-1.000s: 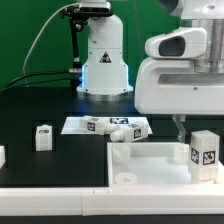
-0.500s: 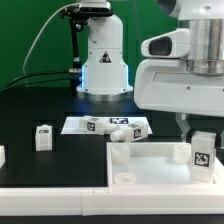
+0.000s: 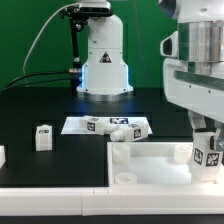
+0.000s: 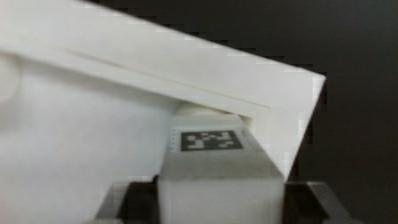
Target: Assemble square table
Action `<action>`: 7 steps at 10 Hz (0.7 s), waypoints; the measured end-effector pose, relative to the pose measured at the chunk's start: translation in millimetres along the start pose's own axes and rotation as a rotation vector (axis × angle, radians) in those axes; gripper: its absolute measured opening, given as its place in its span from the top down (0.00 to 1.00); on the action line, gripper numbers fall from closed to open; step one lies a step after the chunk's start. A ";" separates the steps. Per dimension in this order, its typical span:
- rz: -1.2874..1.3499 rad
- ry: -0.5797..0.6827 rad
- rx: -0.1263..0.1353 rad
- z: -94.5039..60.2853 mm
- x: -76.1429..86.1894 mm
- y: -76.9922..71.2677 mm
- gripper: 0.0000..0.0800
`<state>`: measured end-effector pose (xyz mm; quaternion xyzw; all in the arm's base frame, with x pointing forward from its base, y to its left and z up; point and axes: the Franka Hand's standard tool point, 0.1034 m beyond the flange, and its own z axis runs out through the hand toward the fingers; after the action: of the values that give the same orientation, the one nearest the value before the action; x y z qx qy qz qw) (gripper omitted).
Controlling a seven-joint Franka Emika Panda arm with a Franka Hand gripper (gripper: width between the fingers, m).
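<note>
While the gripper point(image 3: 204, 133) pinches one leg point(image 3: 208, 152) at the tabletop's point(image 3: 150, 165) three-o'clock side, other legs point(image 3: 42, 137) lie unfitted toward nine o'clock.

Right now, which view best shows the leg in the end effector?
The wrist view: the leg fills the middle, its tag plain. The exterior view shows it small at the table top's corner, top hidden by the end effector.
</note>
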<state>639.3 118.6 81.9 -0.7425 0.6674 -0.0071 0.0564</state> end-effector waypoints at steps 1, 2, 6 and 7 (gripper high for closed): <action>0.092 0.002 0.004 -0.1 -2.1 -0.7 0.64; 0.148 0.006 0.007 -0.1 -2.2 -1.2 0.64; -0.215 0.030 -0.011 -2.0 -2.6 -1.4 0.45; -0.428 0.041 -0.009 -0.1 -2.8 -2.4 0.25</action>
<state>641.4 121.6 82.4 -0.8673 0.4955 -0.0310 0.0367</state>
